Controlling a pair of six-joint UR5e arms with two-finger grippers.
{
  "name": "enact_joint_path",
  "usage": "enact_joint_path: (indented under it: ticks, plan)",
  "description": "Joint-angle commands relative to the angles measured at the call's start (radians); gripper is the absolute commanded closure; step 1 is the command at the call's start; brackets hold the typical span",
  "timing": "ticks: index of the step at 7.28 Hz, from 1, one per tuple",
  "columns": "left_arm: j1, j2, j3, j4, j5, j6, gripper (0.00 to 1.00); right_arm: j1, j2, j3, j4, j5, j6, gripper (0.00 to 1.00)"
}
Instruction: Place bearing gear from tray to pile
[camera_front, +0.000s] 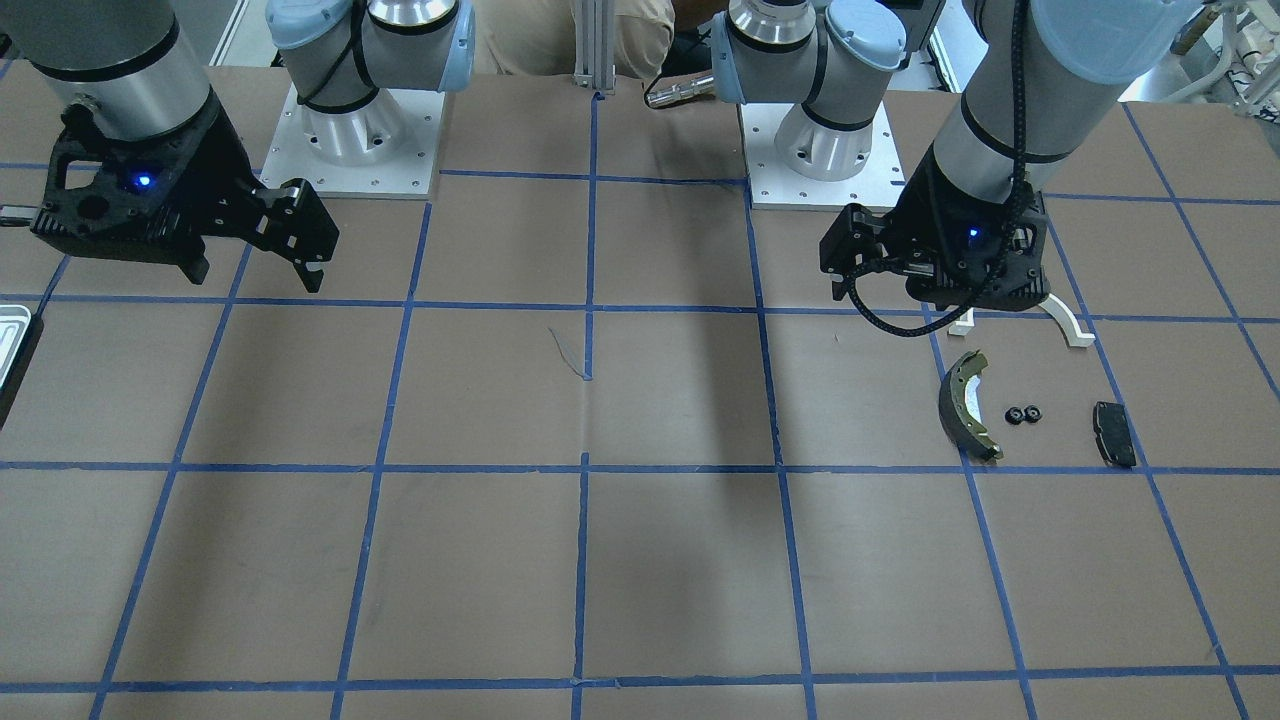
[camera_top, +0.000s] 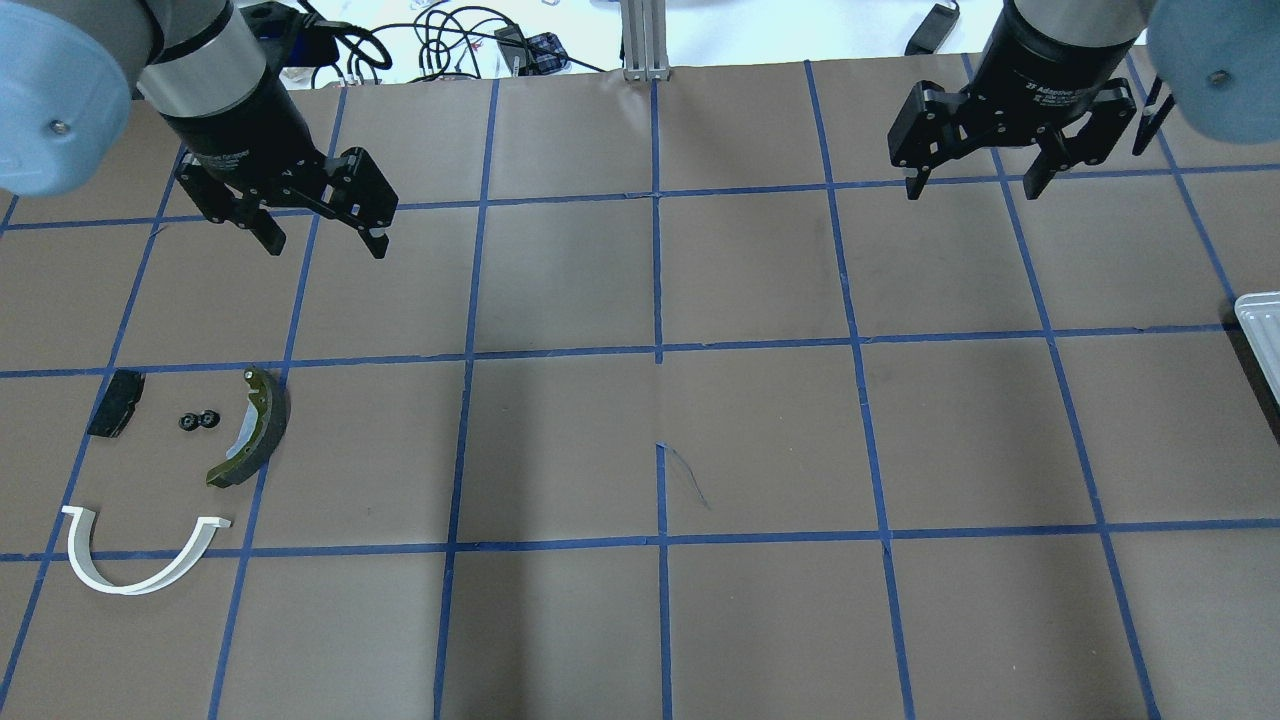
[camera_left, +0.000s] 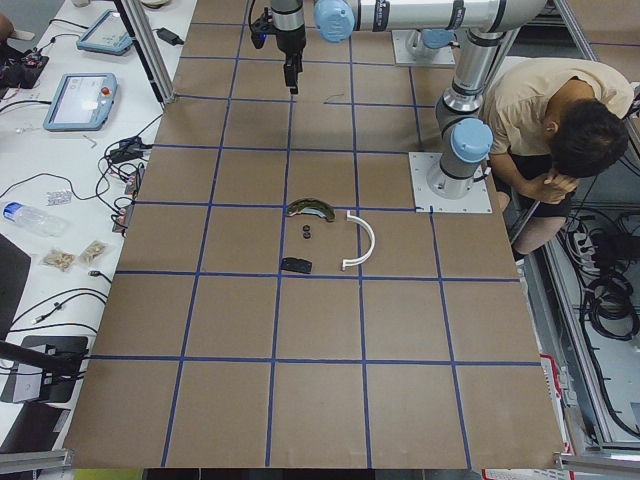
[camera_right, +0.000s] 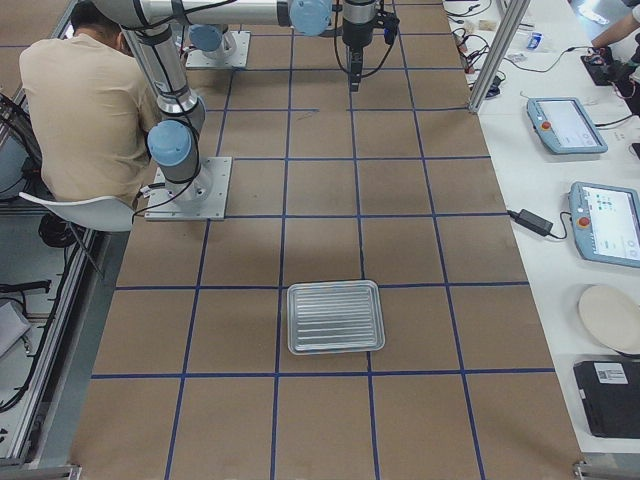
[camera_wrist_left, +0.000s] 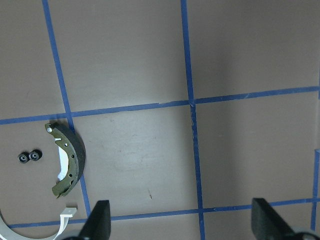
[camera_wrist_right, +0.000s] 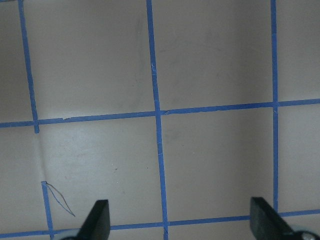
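Note:
The bearing gear (camera_top: 198, 421), a small black twin-wheel part, lies on the table inside the pile, between the flat black brake pad (camera_top: 115, 403) and the olive-and-black brake shoe (camera_top: 255, 430). The white half-ring arch (camera_top: 130, 575) lies just nearer to the robot. The gear also shows in the front view (camera_front: 1022, 414) and in the left wrist view (camera_wrist_left: 29, 157). My left gripper (camera_top: 324, 243) is open and empty, high above the table beyond the pile. My right gripper (camera_top: 973, 185) is open and empty at the far right. The silvery tray (camera_right: 335, 316) holds nothing.
Only the tray's edge (camera_top: 1260, 320) shows at the overhead view's right border. The two arm bases (camera_front: 355, 130) (camera_front: 820, 150) stand at the robot's side of the table. A seated person (camera_left: 560, 130) is beside the bases. Blue tape lines grid the brown tabletop.

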Motion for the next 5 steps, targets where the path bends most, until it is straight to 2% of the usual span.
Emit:
enact_joint_path:
  ticks: [1, 5]
  plan:
    - [0.0, 0.038, -0.064, 0.017, -0.003, 0.012, 0.0, 0.0, 0.0, 0.0, 0.001, 0.0, 0.002, 0.0]
    - [0.0, 0.076, -0.104, 0.024, 0.004, 0.006, 0.0, 0.0, 0.0, 0.0, -0.001, 0.003, -0.001, 0.0]
